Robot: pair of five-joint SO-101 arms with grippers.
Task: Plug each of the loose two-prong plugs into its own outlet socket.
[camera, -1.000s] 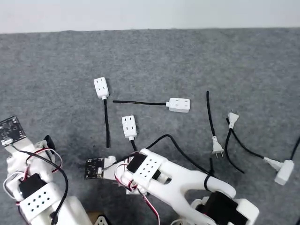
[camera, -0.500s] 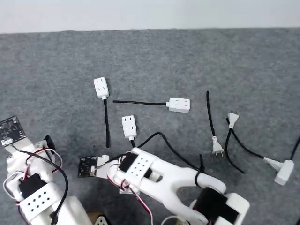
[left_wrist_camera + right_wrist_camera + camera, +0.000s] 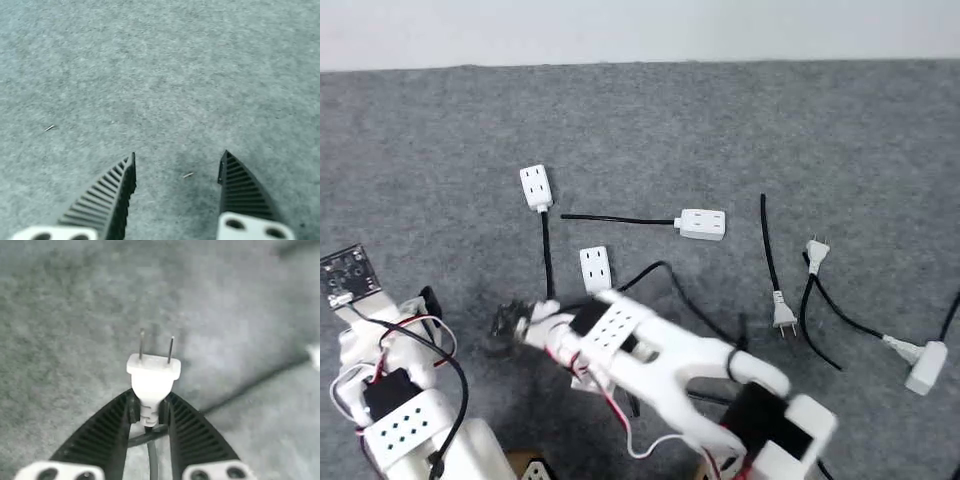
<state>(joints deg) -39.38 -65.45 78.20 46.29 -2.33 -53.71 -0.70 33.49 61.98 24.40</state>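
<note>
A plug (image 3: 152,374) is being pinched at its neck by the right end effector (image 3: 150,407). Its two prongs are pointing away from the wrist, and its black cord (image 3: 152,460) is running back between the fingers. In the high view this end effector (image 3: 535,318) is being held low over the grey desk (image 3: 740,120), just in front of the near socket (image 3: 595,268). How close the held plug is to that socket cannot be told there.

Two more sockets are lying farther back. The left socket (image 3: 536,187) is lying with its cord trailing toward the arms, and the right socket (image 3: 701,223) with its cord stretched out to the left.

Two loose plugs are lying well to the right. The upper plug (image 3: 817,247) and the lower plug (image 3: 783,318) are near each other, with their cords curling over the desk. A white block (image 3: 926,368) on a cord is lying at the right edge; whether it is a plug or a socket cannot be told.

The left end effector (image 3: 177,162) is being held spread over bare desk, with nothing between its fingers.
</note>
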